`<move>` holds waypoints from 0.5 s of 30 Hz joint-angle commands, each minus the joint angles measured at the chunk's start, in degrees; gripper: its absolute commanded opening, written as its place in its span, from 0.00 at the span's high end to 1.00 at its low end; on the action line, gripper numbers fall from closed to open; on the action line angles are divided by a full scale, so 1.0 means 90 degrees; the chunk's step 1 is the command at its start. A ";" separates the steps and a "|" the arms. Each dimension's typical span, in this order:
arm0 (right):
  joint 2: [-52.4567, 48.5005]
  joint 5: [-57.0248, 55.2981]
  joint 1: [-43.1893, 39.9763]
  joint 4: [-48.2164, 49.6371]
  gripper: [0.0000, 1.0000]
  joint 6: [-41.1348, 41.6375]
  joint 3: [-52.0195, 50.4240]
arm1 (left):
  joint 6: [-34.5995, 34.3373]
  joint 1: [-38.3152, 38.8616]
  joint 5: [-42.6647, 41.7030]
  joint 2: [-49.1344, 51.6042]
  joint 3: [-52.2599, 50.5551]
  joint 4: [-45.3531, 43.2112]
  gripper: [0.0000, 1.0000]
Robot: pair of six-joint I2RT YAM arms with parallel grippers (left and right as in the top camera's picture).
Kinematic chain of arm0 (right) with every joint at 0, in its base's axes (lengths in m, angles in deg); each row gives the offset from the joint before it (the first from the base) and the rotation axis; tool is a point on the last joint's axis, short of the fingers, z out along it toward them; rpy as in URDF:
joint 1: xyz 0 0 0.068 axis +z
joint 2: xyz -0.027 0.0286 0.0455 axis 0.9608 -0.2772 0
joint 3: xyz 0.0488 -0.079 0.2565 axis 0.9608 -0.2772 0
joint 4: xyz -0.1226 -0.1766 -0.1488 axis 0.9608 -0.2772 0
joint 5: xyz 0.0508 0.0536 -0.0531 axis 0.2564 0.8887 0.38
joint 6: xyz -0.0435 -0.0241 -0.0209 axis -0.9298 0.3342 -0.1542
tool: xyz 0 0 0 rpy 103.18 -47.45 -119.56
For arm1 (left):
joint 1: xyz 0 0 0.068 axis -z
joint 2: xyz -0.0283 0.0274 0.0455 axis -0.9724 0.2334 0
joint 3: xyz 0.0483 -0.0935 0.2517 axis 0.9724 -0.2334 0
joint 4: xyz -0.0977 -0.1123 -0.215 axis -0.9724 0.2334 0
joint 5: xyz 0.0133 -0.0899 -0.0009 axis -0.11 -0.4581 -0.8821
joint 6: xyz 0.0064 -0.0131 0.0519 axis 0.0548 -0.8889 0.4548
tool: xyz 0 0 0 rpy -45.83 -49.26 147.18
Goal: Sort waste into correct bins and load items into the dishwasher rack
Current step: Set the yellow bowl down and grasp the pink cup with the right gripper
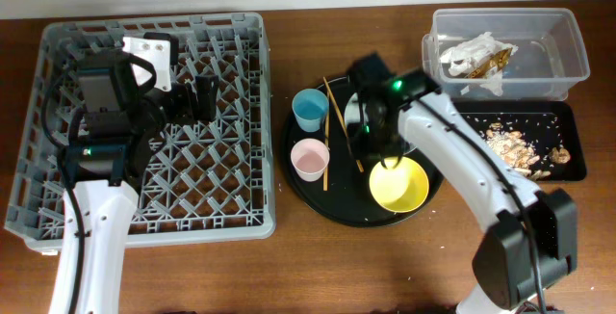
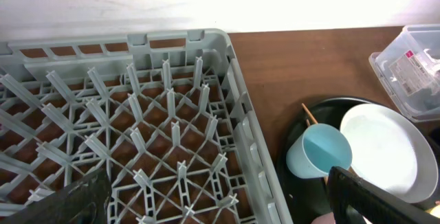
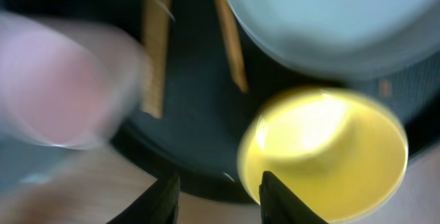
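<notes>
The grey dishwasher rack (image 1: 192, 225) fills the left. My left gripper (image 1: 204, 97) hangs open and empty over its pegs; in the left wrist view (image 2: 220, 207) it spans the rack's right wall (image 2: 244, 114). The light blue cup (image 1: 310, 110), pink cup (image 1: 309, 159), chopsticks (image 1: 327, 155), yellow bowl (image 1: 399, 184) and the plate (image 1: 354, 112), partly hidden by my right arm, sit on the round black tray. My right gripper (image 1: 385, 160) is open at the bowl's far-left rim, its fingers (image 3: 220, 200) empty.
The round black tray (image 1: 332, 208) sits centre. A clear tub (image 1: 568, 35) at the back right holds white napkins with a brown wrapper (image 1: 476, 59). A shallow black tray (image 1: 568, 112) in front of it holds crumbly food scraps (image 1: 515, 145).
</notes>
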 commanded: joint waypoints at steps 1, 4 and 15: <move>0.0177 0.0857 0.0024 0.0362 0.50 -0.0364 0.0549 | 0.0073 -0.0002 -0.0073 0.0010 0.0129 -0.0017 0.00; -0.0219 0.0826 0.0270 0.0916 0.50 -0.0364 0.0544 | 0.0073 -0.0002 -0.0073 0.0010 0.0129 -0.0017 0.00; -0.1149 0.0826 0.0379 0.0750 0.51 -0.0410 0.0367 | 0.0070 -0.0002 -0.0078 0.0010 0.0129 -0.0017 0.00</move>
